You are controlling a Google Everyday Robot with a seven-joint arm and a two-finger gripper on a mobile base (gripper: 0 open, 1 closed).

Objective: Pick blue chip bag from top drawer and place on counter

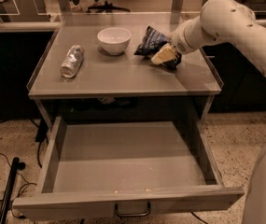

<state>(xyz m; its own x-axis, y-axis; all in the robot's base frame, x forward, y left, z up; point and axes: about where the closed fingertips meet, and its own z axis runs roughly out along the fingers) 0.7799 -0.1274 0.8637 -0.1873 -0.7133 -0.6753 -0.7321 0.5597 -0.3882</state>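
Note:
The blue chip bag [150, 40] is on the counter [123, 76] at the back right, leaning just right of the white bowl. My gripper [164, 56] is at the bag's lower right corner, low over the counter and touching or overlapping the bag. The arm reaches in from the right. The top drawer [123, 204] is pulled fully out below the counter, and its inside shows nothing in it. Its thin wire handle [132, 213] is at the front.
A white bowl [114, 39] stands at the back middle of the counter. A silvery foil-wrapped cylinder [72, 60] lies at the left. Low raised rims run along the counter's sides. A dark pole and cables are on the floor at the left.

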